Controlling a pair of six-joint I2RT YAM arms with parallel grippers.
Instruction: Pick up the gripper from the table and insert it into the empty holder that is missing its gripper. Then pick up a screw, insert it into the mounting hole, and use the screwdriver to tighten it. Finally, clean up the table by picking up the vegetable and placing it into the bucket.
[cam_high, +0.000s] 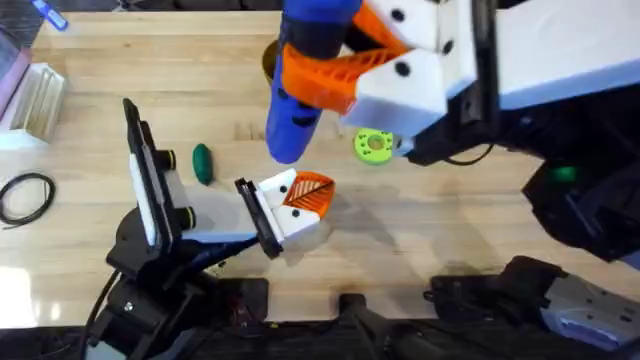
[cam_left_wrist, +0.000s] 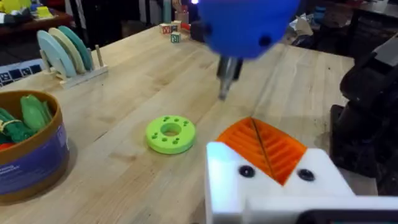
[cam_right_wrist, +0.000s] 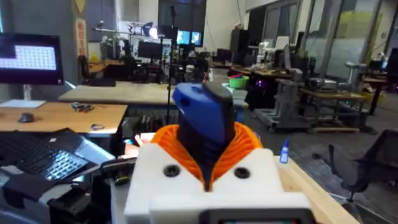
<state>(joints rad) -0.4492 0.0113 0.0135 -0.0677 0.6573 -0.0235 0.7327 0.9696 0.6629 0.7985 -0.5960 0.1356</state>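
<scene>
A: So, which step is this?

B: The tightening, I'd judge. The screwdriver is a stubby blue cylinder with a darker band and a thin metal tip, and it hangs tip-down above the desk, clamped between the orange pads of the right end effector.

A: And the tip is where?

B: In the left wrist view it sits in the air, short of the orange gripper and the white holder below it. Not touching anything yet.

A: So the wedge is already seated?

B: It looks so: in the overhead view the ribbed orange piece lies against the white block, at the left end effector. Whether that one is wide or narrow I cannot tell.

A: Next move?

B: Probably bringing the tip down straight onto the screw head. I can't make out the screw itself.

A: And the cleanup?

B: Not done. The vegetable lies on the desk, well apart from the bucket.
</scene>
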